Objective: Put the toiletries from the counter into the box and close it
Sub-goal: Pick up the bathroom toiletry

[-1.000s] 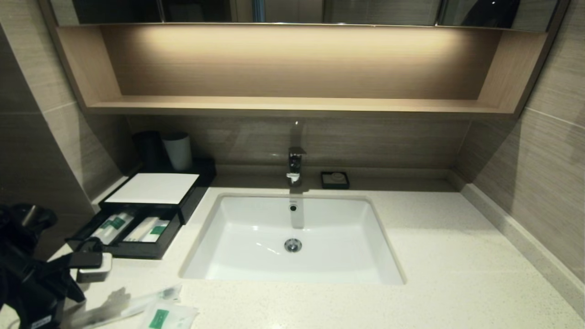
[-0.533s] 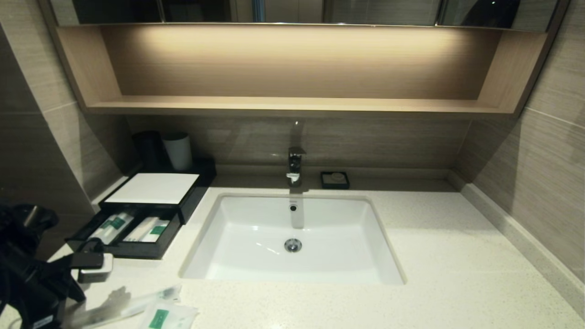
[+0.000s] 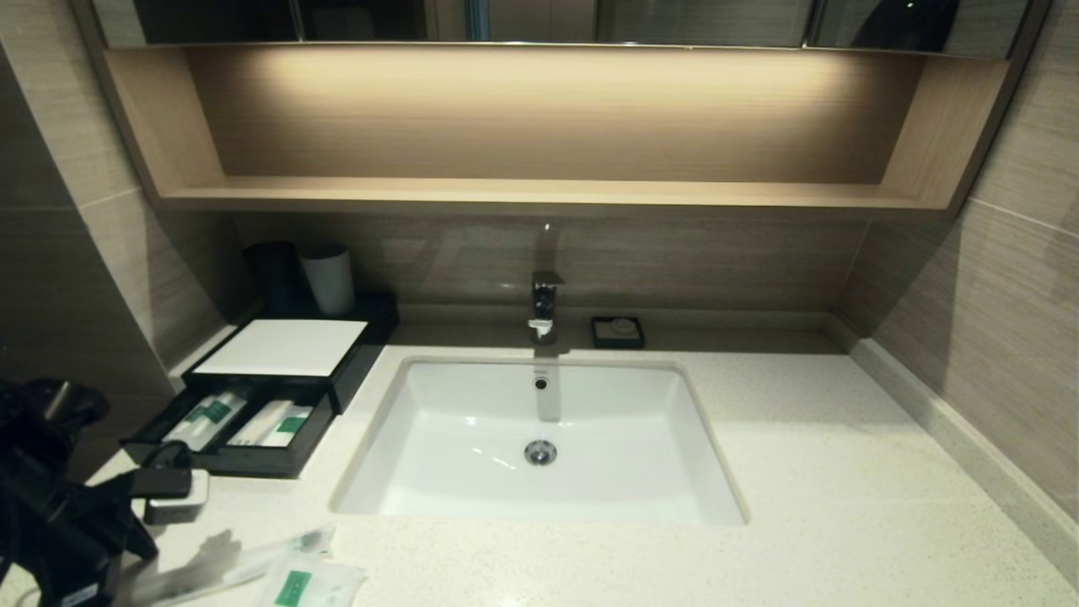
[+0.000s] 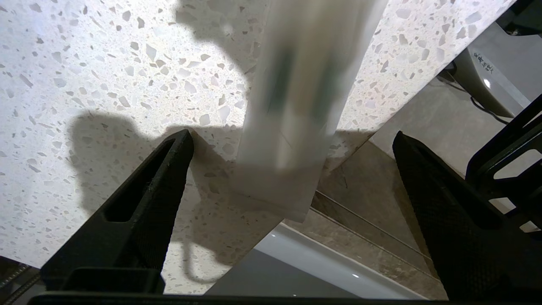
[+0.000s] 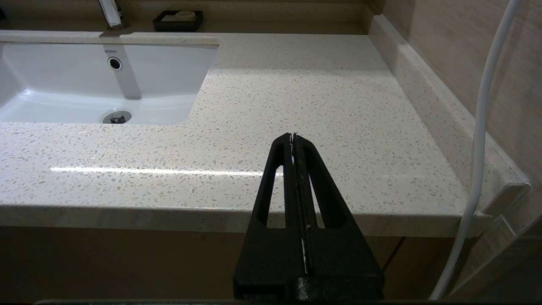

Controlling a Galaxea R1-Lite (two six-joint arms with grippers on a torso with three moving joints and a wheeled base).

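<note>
Toiletries first: one long clear-wrapped stick (image 3: 253, 552) and a small white sachet (image 3: 308, 583) with a green label are both lying on the counter (image 3: 801, 472) at its near edge, just beside the left gripper (image 4: 292, 144) on the sink side. In the left wrist view that stick (image 4: 296, 106) sits right between the two black fingers (image 4: 165, 169), its end poking out past the counter edge, and neither finger is touching it. So the left claw is spread wide with nothing in it, hovering low over the near left corner.

Beyond the claw, further back along the left wall, is the black box (image 3: 287, 350) with the white panel on top. Its front drawer (image 3: 236, 430) is pulled out toward the claw and already has a few green-labelled packets lying in it. Behind the box are a dark cup (image 3: 271, 274) and a grey cup (image 3: 329, 278).

Off to the claw's other side is the white sink (image 3: 539, 438), with the tap (image 3: 544, 308) and a small black soap dish (image 3: 618, 331) at the back.

Right gripper (image 5: 293, 137) is parked in front of the counter's near right edge, fingers pressed together, empty.
</note>
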